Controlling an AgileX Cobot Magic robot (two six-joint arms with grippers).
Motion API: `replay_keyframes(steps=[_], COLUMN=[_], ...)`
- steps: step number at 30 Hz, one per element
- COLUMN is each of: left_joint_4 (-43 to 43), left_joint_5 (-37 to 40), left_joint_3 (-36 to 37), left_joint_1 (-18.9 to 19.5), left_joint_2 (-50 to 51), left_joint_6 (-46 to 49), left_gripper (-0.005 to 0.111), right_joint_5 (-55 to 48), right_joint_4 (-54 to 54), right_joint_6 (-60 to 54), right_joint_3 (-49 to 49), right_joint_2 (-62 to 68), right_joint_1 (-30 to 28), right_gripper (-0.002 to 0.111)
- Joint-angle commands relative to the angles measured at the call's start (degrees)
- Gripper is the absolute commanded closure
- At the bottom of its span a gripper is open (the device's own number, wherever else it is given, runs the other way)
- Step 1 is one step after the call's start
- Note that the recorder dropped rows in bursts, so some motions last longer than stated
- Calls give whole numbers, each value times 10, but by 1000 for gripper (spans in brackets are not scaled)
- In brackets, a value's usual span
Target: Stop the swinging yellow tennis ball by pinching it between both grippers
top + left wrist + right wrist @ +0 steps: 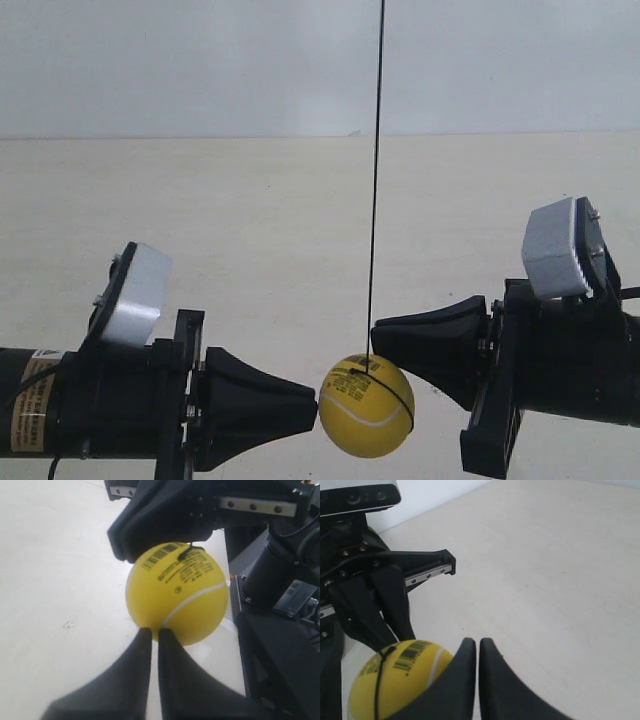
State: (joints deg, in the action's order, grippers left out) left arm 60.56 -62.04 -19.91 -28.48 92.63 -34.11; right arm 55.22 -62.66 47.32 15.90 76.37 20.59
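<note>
The yellow tennis ball [367,408] hangs low on a thin black string [375,180]. My left gripper [315,405], the arm at the exterior view's left, is shut, and its fingertips touch the ball's side [177,595]. In its own wrist view the left gripper [154,630] has only a thin slit between its fingers. My right gripper [375,328] comes from the other side, also shut, with its tip higher, by the ball's upper part. In the right wrist view the ball [395,680] lies beside the right gripper [477,641], partly hidden by one finger. I cannot tell whether they touch.
A pale cream tabletop [250,230] stretches below and behind, ending at a white wall [200,60]. Each arm carries a silver-grey camera module [135,295] on top. The left arm's rail and fingers [385,605] stand behind the ball in the right wrist view.
</note>
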Motion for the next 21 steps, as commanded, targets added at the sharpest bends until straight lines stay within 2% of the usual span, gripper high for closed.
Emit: replay_keyframes(steps=[1,9,13,17,21], left_joint_4=[-16,-16,-12,-12,-47], left_joint_5=[-11,-11,-11,-11,-7], left_joint_3=[3,3,3,3,3], left_joint_1=[-1,-1,-1,-1,-1], left_joint_2=[0,0,0,0,0], left_joint_6=[-3,-2,-2,-2,12], left_gripper=[102,102,102,102,102], right_joint_5=[-2,-7,-62,-66,-69], right_joint_4=[-9,-4,45,45,45], right_joint_6=[3,2,-11,-9,-3], right_joint_3=[3,3,3,3,3], right_joint_2=[1,1,1,1,1], right_joint_1=[1,0,0,0,0], right_gripper=[108,108,108,108,108])
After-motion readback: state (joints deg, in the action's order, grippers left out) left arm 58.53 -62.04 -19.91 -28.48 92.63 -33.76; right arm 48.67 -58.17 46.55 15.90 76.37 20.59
